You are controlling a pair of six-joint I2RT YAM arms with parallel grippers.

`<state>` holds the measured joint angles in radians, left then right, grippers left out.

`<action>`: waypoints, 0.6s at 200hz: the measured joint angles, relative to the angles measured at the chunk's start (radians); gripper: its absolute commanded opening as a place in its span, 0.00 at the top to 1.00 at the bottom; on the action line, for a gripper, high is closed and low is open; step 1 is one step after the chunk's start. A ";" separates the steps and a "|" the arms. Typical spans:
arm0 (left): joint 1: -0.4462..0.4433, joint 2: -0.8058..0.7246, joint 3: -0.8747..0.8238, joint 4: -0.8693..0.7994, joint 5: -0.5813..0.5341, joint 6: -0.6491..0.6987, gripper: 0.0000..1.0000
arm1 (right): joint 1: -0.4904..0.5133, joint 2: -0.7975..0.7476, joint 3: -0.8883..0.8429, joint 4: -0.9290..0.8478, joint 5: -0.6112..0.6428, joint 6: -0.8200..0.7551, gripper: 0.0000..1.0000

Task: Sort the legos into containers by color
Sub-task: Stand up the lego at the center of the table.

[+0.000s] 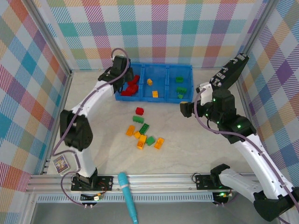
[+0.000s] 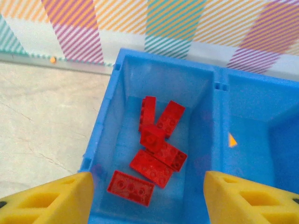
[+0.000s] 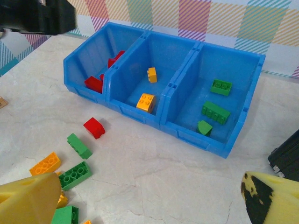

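Holding red legos (image 2: 156,149) left, orange legos (image 3: 145,101) middle, green legos (image 3: 215,112) right: bin (image 3: 154,122) (three compartments); left gripper (image 2: 147,189), right gripper (image 3: 149,196) released, empty.

Bin (image 3: 201,135): bright blue. Red bricks (image 2: 156,151) in its left compartment, yellow-orange bricks (image 3: 145,102) in the middle, green bricks (image 3: 215,112) in the right.

Worktop (image 1: 196,149): pale cream, faint veining. Loose on it: red brick (image 1: 139,111), green brick (image 1: 144,129), orange brick (image 1: 159,143).

Enclosure walls (image 1: 187,28): pastel plaid of teal, orange, pink, purple and yellow.

Marker (image 1: 128,193): teal.

Left gripper (image 2: 148,175) fingers (image 2: 51,200): yellow. Right gripper (image 3: 148,182) fingers (image 3: 273,198): yellow, one smudged black.
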<state>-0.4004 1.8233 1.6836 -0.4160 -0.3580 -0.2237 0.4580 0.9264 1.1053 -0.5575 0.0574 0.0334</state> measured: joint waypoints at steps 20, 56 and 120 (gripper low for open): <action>-0.056 -0.106 -0.114 0.017 -0.008 0.030 0.36 | 0.000 0.021 0.005 0.002 -0.011 0.004 0.01; -0.114 -0.174 -0.348 0.032 0.029 0.037 0.37 | 0.000 0.043 0.026 0.003 -0.021 0.007 0.01; -0.163 -0.087 -0.439 0.054 0.034 0.065 0.36 | 0.000 0.061 0.056 -0.007 -0.018 0.031 0.01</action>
<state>-0.5632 1.7359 1.2442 -0.3618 -0.3244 -0.1589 0.4580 0.9874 1.1610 -0.5648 0.0399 0.0639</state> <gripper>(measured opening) 0.624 0.988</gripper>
